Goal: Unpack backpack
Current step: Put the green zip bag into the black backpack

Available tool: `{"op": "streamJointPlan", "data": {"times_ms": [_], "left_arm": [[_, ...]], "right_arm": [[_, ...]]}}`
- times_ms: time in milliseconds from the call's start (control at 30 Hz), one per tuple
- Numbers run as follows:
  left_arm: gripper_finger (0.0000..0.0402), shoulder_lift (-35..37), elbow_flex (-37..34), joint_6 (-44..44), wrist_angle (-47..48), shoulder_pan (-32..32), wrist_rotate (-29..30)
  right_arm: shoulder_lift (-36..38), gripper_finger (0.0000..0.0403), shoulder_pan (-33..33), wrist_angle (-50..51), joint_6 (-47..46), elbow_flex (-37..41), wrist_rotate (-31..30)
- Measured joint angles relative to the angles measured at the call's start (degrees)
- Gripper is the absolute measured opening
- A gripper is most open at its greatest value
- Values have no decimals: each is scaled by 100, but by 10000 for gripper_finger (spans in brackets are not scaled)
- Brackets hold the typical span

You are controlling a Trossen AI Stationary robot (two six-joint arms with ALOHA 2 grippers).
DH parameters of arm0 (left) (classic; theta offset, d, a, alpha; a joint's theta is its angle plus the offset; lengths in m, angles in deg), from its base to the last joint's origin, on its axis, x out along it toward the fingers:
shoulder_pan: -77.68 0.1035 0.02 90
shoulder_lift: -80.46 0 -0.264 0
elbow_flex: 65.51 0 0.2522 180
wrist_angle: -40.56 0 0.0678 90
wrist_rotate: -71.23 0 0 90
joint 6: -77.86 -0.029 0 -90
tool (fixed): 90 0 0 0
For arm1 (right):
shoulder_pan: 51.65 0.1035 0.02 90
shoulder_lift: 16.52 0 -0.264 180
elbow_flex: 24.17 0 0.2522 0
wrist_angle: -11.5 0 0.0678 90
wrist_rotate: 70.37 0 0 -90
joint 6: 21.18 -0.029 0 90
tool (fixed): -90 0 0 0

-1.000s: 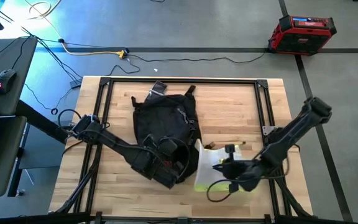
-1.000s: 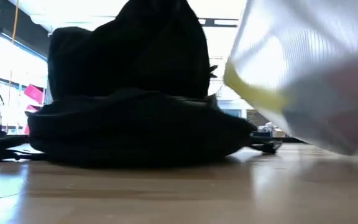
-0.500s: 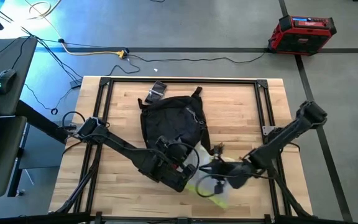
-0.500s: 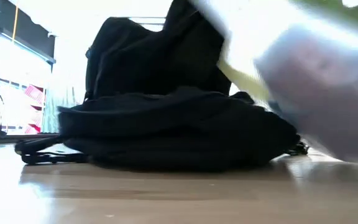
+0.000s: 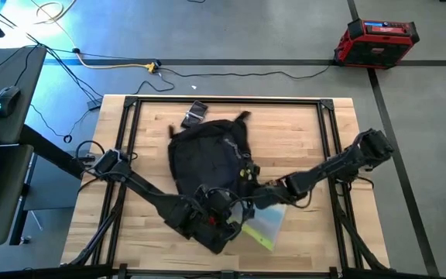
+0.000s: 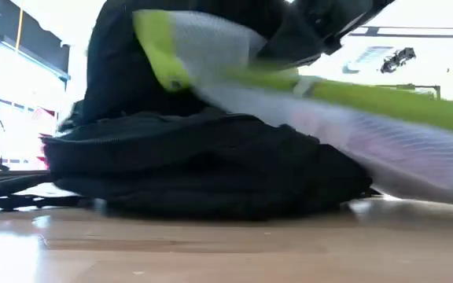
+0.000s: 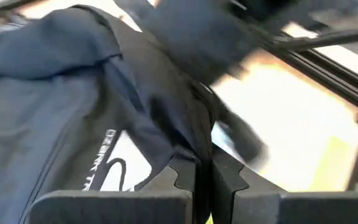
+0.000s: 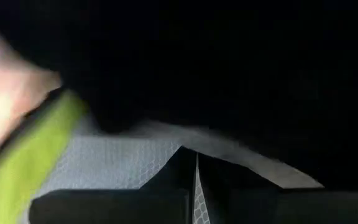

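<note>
Since the earlier frame, right claw (image 5: 263, 194), clamped on the pouch (image 5: 265, 225), has swung it toward the backpack (image 5: 207, 151), whose fabric the closed left claw (image 5: 221, 211) pins; next, draw the pouch clear and release it on the surface (image 5: 300, 132).

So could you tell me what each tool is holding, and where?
Left tool pinches the backpack fabric at its near edge; right tool pinches the pouch by its mesh panel.

Black fabric backpack (image 5: 211, 155) (image 6: 203, 165) lying slumped mid-table, straps trailing, white logo visible.
</note>
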Motion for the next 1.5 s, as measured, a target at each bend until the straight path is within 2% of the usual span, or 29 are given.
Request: {"op": "streamJointPlan", "data": {"times_ms": [100,167,367,533,833,1000,1133,1367,1500], "left_arm": [[0,0,0,171,-127,-156,-34],[0,0,2,200,-181,-229,79],[0,-168,9,-87,-557,-298,722],[0,-266,9,-471,-658,-208,781],[0,-291,11,-571,-331,-175,930],[0,-291,11,-615,-328,-175,993],[0,-291,11,-713,-327,-186,975],[0,-291,10,-916,-316,-186,861],[0,-291,7,-1015,-327,-201,941]], "right_arm": [[-2,0,-280,-72,-23,0,-72],[-2,0,-433,-122,-76,0,110],[-4,0,-534,-607,327,2,1414],[-4,0,-349,-705,623,2,2756],[28,0,195,-835,978,2,3958],[292,1,439,-428,1001,4,3953],[859,23,659,687,1002,4,3718],[1757,125,1219,3712,159,0,2499],[1824,203,1409,4576,-232,7,1568]]}}
